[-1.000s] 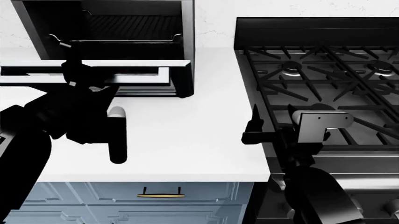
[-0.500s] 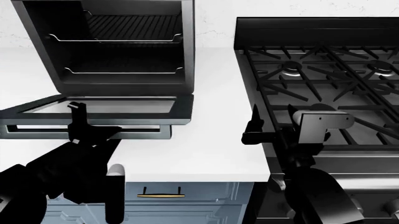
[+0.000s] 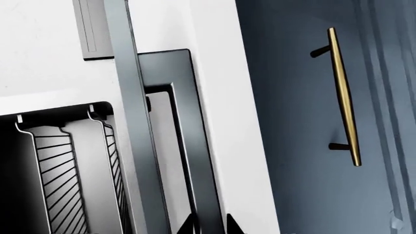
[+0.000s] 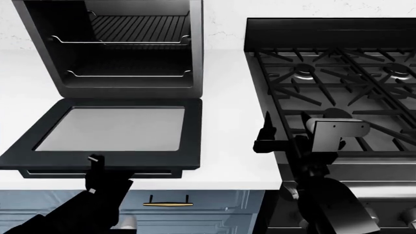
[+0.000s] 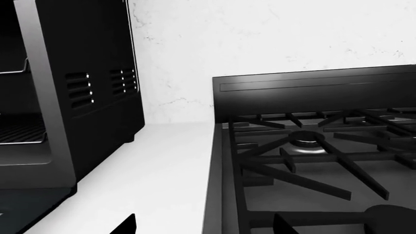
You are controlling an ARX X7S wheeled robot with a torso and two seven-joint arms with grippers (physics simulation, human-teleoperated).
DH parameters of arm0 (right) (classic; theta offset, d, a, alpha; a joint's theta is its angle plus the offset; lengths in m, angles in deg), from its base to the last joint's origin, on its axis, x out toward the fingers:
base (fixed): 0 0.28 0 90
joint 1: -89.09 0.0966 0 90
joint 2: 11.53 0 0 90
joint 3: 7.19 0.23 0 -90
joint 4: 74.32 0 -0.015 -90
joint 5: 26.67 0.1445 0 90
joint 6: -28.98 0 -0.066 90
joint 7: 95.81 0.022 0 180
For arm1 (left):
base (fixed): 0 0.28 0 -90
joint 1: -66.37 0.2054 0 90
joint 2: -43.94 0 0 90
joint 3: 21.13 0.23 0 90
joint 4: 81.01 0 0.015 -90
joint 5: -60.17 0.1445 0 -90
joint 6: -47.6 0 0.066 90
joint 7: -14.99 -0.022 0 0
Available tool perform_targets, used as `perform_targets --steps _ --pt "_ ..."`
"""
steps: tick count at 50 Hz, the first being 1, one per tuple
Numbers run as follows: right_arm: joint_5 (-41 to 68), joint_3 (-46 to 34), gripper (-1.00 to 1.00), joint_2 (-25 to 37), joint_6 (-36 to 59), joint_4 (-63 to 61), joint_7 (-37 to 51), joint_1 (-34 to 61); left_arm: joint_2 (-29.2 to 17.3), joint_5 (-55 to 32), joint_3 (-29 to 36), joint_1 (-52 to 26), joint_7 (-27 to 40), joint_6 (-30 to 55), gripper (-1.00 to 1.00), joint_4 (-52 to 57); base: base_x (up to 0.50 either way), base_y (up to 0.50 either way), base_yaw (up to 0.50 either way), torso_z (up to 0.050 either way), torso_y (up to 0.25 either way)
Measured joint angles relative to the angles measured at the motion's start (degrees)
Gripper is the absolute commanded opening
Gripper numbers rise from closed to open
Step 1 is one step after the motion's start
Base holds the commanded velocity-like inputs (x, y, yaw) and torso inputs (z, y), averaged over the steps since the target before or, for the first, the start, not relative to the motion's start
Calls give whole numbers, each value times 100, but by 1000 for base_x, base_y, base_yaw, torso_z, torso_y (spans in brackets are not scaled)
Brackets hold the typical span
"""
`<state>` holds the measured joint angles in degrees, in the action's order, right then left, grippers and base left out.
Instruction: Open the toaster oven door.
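While the toaster oven (image 4: 123,46) stands at the back left of the white counter (image 4: 227,146), its door (image 4: 110,134) lies folded down flat in front of it, glass window facing up, the front edge reaching the counter's near edge. Inside the open cavity two wire racks (image 4: 123,36) sit one above the other. The door's bar handle (image 4: 97,171) runs along its front edge, and the left gripper (image 4: 94,170) sits right at that handle from below, one thin finger poking up past the edge; from the left wrist view only the fingertips (image 3: 190,226) peek in beside the door frame, and I cannot tell whether they are clamped on the bar or loose. Below the counter is a blue drawer front (image 4: 195,207) with a brass pull (image 4: 167,204). Further right, the right gripper (image 4: 265,139) hovers over the counter's right edge, just beside the gas range (image 4: 338,73); its jaws stand apart and hold nothing. The range's black grates (image 5: 312,156) and burners fill the right side, against a white marbled wall (image 5: 260,44).
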<state>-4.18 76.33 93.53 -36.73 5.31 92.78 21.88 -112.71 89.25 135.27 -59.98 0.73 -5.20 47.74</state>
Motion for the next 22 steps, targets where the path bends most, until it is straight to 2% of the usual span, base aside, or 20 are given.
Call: perform_targets --steps 8,22 --pt "14 19 100 47 -35 34 30 -55 -8 -43 -64 232 429 -170 -100 -126 28 -13 -28 0 0" --pt "35 33 100 92 -65 57 76 -111 220 -3 -103 651 973 376 -100 -3 28 -15 -34 0 0"
